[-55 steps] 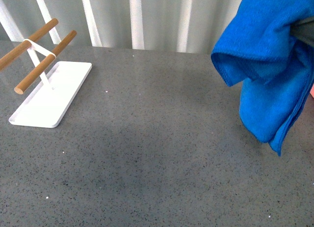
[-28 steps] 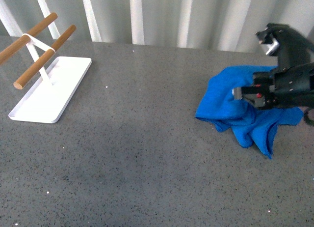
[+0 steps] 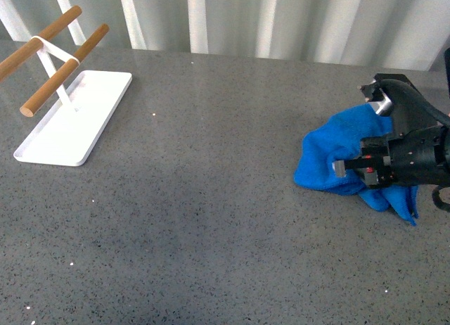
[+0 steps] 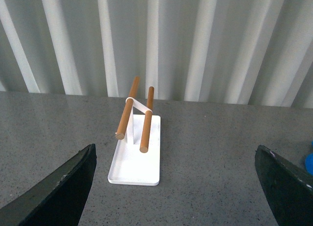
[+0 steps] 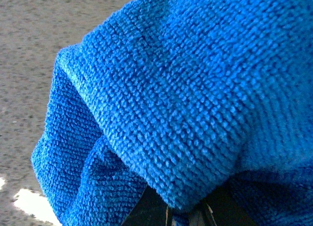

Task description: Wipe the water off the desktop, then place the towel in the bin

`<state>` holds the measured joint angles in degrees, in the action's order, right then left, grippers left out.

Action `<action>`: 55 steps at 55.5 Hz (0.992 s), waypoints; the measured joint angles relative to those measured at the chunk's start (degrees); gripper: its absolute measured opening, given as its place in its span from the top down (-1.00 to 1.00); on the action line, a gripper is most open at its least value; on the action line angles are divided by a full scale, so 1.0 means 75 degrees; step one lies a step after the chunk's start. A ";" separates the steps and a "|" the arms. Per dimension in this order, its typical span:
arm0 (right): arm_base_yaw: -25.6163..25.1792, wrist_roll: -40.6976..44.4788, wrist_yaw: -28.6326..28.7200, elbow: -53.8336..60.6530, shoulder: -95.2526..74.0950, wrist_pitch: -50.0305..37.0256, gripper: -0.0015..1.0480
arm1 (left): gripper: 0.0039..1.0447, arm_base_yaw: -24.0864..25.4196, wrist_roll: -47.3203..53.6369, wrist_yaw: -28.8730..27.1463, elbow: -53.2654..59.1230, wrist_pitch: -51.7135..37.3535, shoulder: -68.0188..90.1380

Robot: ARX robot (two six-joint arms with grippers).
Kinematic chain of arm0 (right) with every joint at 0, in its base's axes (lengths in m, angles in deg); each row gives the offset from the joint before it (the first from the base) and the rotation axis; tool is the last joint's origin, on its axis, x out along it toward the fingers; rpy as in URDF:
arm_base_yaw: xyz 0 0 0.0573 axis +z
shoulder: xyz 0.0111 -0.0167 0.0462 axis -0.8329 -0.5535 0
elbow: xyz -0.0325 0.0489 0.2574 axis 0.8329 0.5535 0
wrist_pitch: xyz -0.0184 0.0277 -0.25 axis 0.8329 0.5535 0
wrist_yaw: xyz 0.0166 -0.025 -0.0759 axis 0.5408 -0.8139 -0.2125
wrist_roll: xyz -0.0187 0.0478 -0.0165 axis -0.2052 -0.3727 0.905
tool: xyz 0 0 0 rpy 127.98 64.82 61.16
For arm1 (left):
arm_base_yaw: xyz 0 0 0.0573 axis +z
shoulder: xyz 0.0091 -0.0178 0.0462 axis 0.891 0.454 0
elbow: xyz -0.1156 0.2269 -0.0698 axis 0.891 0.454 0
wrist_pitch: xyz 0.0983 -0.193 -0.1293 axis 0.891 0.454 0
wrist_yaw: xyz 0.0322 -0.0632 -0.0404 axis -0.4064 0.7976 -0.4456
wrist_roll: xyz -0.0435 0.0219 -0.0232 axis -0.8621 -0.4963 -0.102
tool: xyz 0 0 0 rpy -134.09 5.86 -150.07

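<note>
The bright blue towel (image 3: 325,161) lies bunched on the speckled dark-grey desktop (image 3: 211,219) at the right. My right gripper (image 3: 346,167) is shut on the towel, pressing it down onto the surface, and its fingertips are buried in the folds. In the right wrist view the towel (image 5: 186,89) fills almost the whole picture, with desktop (image 5: 29,50) showing beside it. My left gripper (image 4: 176,201) hangs open above the desktop, its fingers (image 4: 63,187) wide apart with nothing between them. I cannot make out any water. The bin is out of view.
A white tray (image 3: 53,138) with a rack of two wooden bars (image 3: 63,79) stands at the far left, and also shows as the tray (image 4: 139,169) in the left wrist view. A ribbed white wall (image 3: 232,22) runs behind the desktop.
The towel hung high in the air at the right a second ago. My right gripper has brought it down onto the desktop, where it now sits more bunched.
</note>
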<state>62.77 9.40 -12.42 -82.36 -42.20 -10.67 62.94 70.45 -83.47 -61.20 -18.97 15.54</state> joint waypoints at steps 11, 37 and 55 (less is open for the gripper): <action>-0.0437 0.0221 -0.0219 -0.0726 -0.0428 0.0341 0.93 | -0.87 0.0000 0.0000 0.0003 0.0000 0.0000 0.0000; -0.0431 0.0498 -0.0857 -0.3130 -0.1807 0.0933 0.93 | -0.87 0.0000 0.0003 0.0000 0.0000 0.0000 0.0000; 0.0350 0.0624 -0.0650 -0.5831 -0.3217 0.1763 0.93 | -0.87 0.0000 0.0003 0.0000 0.0000 0.0000 0.0000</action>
<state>65.39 14.08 -17.30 -126.09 -66.33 2.55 62.94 70.47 -83.47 -61.20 -18.97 15.54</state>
